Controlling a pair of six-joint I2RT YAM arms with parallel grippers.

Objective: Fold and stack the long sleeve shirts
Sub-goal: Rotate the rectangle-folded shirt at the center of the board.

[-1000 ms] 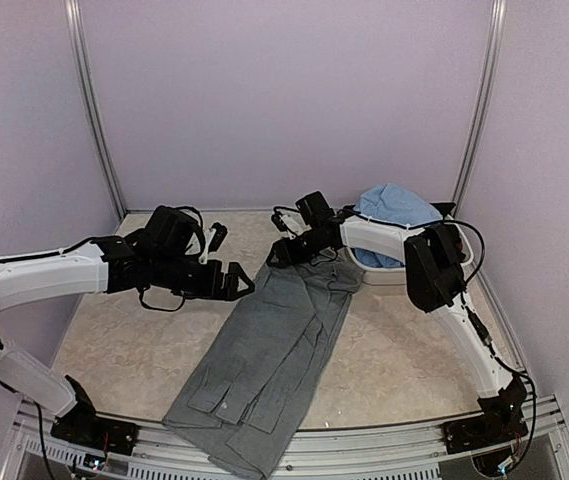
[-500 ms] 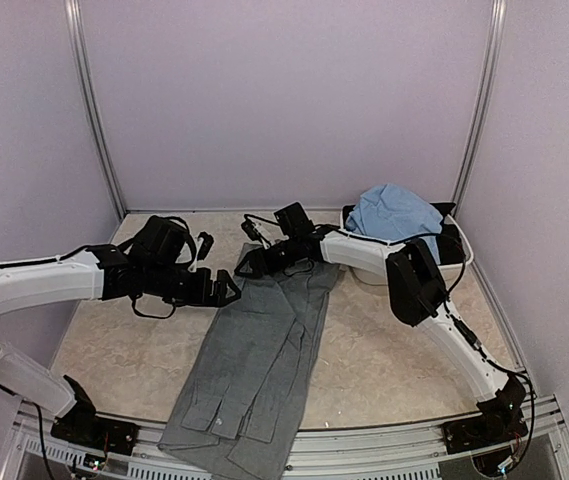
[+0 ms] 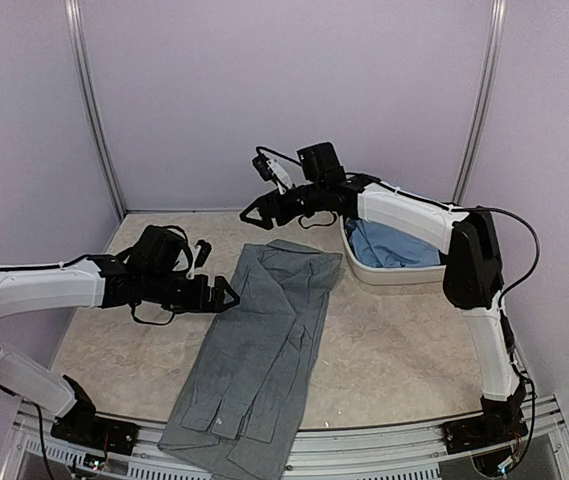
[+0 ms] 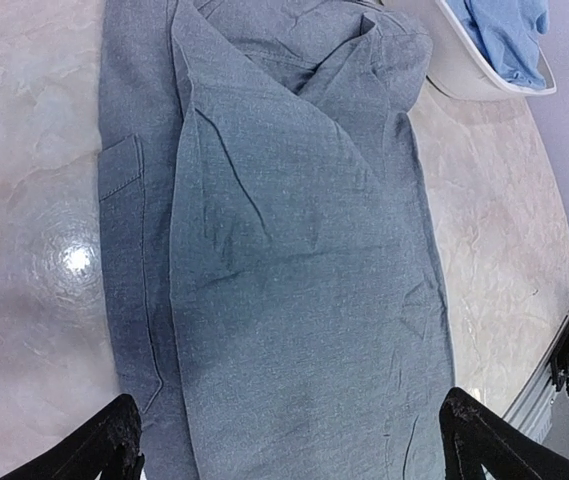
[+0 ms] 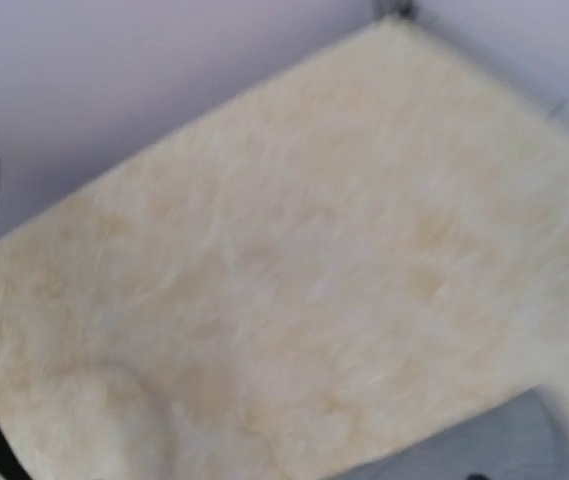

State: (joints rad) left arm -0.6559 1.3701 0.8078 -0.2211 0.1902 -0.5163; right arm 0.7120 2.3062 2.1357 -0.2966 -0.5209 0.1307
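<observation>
The left pincer (image 3: pixel 226 294) stands wide and empty, low over the surface (image 3: pixel 404 350), with its tips at the left edge of the slate grey shirt (image 3: pixel 264 340). As I see it, the danger starts there. The shirt is doubled lengthwise into a long strip of loose layers, so a bite from the side could take only the top flap and peel the fold open. A push would ruck the cloth towards the right.

The right pincer (image 3: pixel 252 212) is up in the air at the far end. Its fingers are parted with nothing between them, and its own camera sees mostly bare surface. Coming down, it might pinch a single layer at the far hem, and the strip would then twist as it is brought over. The near end of the shirt also spills past the near edge onto the rail, so it may snag or drag when the cloth is lifted.

The grey strip runs from just below and near of the right pincer, past the right of the left pincer, down to the near edge. The light blue shirt (image 3: pixel 394 248) is bunched in the white basin (image 3: pixel 404 277) far right, well apart from the left pincer and to the right of the raised one.
</observation>
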